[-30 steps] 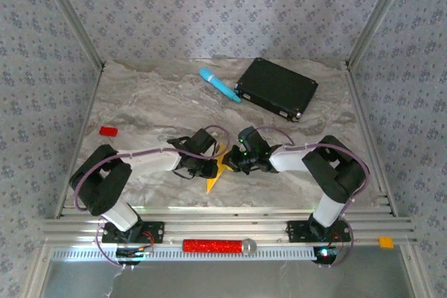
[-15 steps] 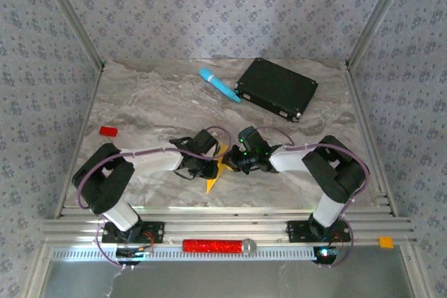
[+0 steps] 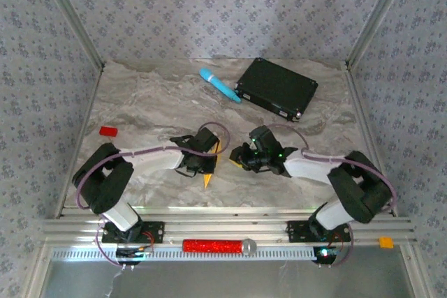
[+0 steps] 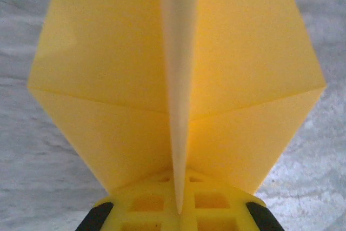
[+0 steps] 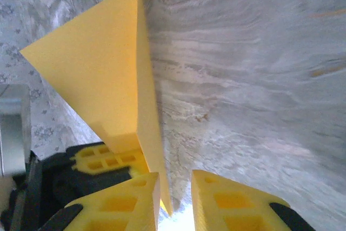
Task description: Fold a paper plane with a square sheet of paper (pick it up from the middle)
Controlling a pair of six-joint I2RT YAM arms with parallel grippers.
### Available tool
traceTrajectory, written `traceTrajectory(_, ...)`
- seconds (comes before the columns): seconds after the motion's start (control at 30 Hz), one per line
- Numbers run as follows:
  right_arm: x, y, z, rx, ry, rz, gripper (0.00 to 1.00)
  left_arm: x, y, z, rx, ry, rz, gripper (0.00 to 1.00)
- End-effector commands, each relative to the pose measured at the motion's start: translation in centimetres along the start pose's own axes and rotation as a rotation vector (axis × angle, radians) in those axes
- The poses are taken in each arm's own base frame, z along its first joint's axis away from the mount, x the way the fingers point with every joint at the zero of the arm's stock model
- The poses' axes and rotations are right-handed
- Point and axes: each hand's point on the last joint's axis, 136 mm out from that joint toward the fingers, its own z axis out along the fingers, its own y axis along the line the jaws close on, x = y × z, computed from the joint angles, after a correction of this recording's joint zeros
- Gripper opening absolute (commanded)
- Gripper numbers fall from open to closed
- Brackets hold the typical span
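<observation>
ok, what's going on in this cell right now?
The two arms are partway through folding a paper plane near the front of the marble-look table. The left gripper is shut on the folded yellow paper, pinching it at the centre crease with a flap spread to each side. The right gripper sits close beside it with its jaws apart. The paper's edge is clear of the gap and isn't clamped.

paper plane [image 3: 207, 178] at table [image 3: 154, 95] front centre, left gripper [image 3: 206, 163] touching its left side, right gripper [image 3: 239, 161] near on its right, cylinder [image 3: 219, 84] just left of flat box [image 3: 276, 88] at rear, small block [image 3: 107, 130] near left edge
</observation>
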Motion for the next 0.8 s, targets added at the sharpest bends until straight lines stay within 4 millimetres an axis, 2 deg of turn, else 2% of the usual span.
traceTrajectory(0.0, 0.0, -3.6, -1.6, 0.124, -0.028, -0.002, 0.24, -1.8, 1.0, -1.0, -0.094, -0.042, -0.046, 0.04)
traceTrajectory(0.33, -0.4, -5.7, -4.4, 0.126, -0.105, 0.033, 0.25, -2.4, 1.3, 0.0, -0.145, 0.014, -0.069, 0.04)
traceTrajectory(0.77, -0.2, -6.6, -4.5, 0.130, -0.110, 0.053, 0.25, -1.8, 1.4, 0.9, -0.156, 0.052, -0.075, 0.07)
